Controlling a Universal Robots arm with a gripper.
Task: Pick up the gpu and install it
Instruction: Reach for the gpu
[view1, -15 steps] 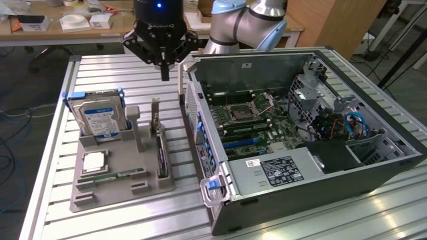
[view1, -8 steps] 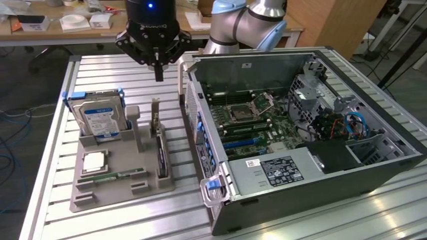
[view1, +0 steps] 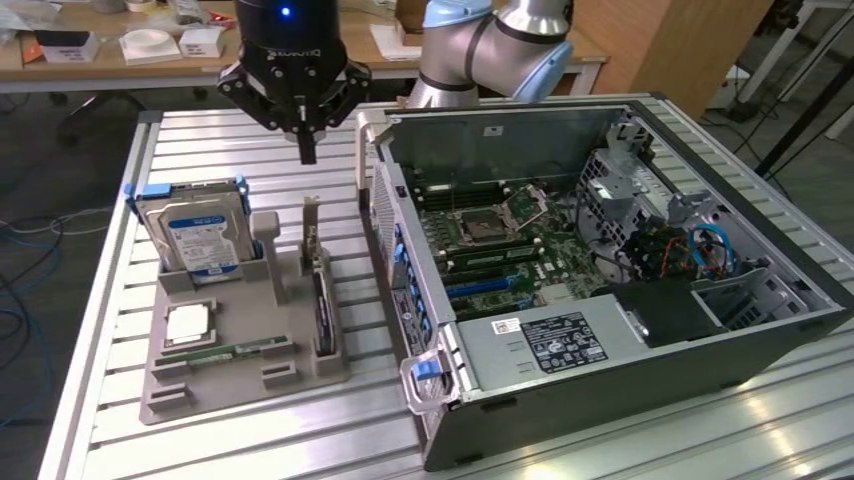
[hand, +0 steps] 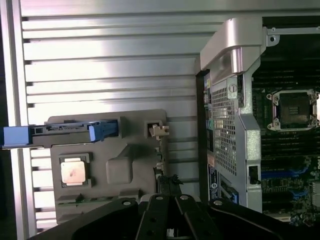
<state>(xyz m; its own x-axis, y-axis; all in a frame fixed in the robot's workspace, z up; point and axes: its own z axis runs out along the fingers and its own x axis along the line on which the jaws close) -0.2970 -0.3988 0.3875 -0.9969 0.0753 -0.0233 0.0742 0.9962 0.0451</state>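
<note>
The gpu (view1: 322, 305) stands on its long edge in a slot of the grey holder tray (view1: 240, 385), its black face toward the computer case and its slim metal bracket (view1: 311, 228) rising at the far end. From the wrist camera I look down on the gpu (hand: 168, 184) edge-on, with its bracket end (hand: 159, 131) farther off. My gripper (view1: 307, 150) hangs in the air above and behind the card, well clear of it. Its fingers are shut together with nothing between them. The black gripper (hand: 170, 220) sits just over the card's near end in the wrist view.
The open computer case (view1: 601, 280) lies at the exterior view's right of the tray, motherboard (view1: 514, 235) exposed. The tray also holds an upright hard drive (view1: 200, 235), a processor chip (view1: 187, 322) and a green memory stick (view1: 227, 352). All rest on a slatted metal table (view1: 240, 150).
</note>
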